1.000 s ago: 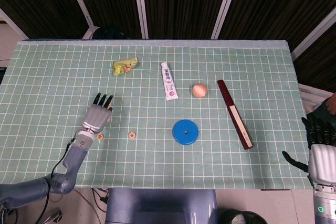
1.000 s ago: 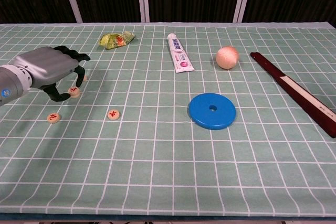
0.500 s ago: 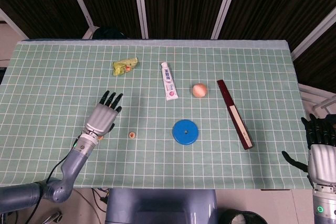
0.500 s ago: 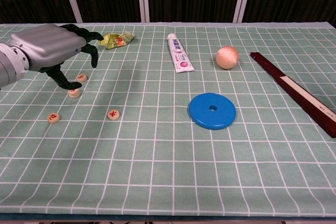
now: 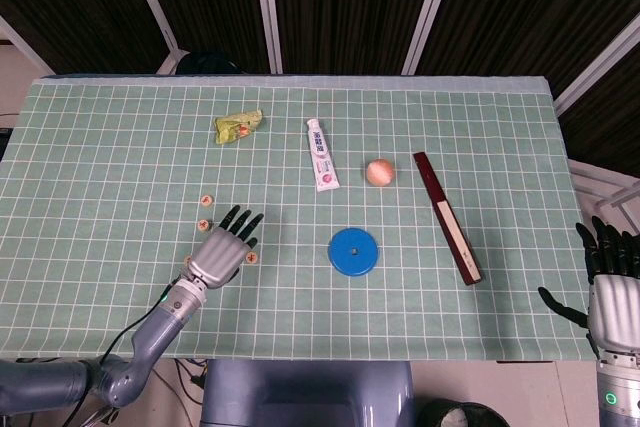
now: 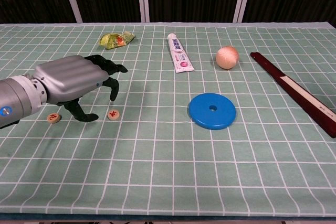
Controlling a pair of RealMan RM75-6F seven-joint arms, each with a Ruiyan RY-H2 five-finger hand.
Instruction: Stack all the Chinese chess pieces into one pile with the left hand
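Spreading wide and holding nothing, the left hand (image 6: 73,83) has been shifted toward 3 o'clock, over the nearest piece (image 6: 113,114). 3 pieces lie unstacked: 1 uncovered at 12 o'clock (image 5: 206,200), 1 at 9 (image 6: 53,118). The right hand (image 5: 608,265) stays open, idle.

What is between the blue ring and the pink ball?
Nothing. Between the blue ring and the pink ball there is only bare green checked mat, seen in both the head and chest views.
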